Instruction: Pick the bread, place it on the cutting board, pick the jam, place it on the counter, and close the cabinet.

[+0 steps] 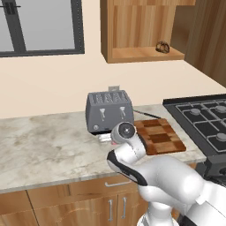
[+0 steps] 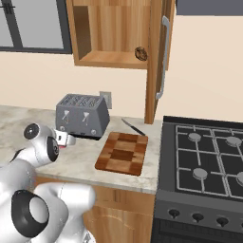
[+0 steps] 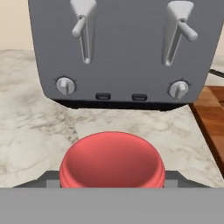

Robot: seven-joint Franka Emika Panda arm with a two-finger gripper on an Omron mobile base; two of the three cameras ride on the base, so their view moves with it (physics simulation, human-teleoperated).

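The toaster (image 1: 109, 111) is standing on the surface (image 1: 48, 145) against the wall, and everything else is best placed from it. The hand (image 3: 112, 181) is hanging low just in front of the toaster's lever face, above the marbled stone. In the hand view a red jar (image 3: 112, 162) is sitting right between the two dark tips, which are pressing close on either side of it, so the hand is gripping the jam. The base views are showing the white arm reaching in toward the toaster's front, with the hand itself largely hidden behind the wrist.

The cutting board (image 1: 160, 136) is lying flat on the surface just to the right of the toaster, near the front edge, with nothing on it. A dark knife (image 2: 133, 127) is lying behind the board, also right of the toaster. Farther right again, the black stove (image 2: 209, 156) is butting up against the surface.

Above and to the right of the toaster, the cabinet (image 2: 114, 33) is standing open, its door (image 2: 159, 57) swung out with the long metal handle showing. The bread (image 1: 162, 47) is resting on the cabinet's bottom shelf, toward its right end.
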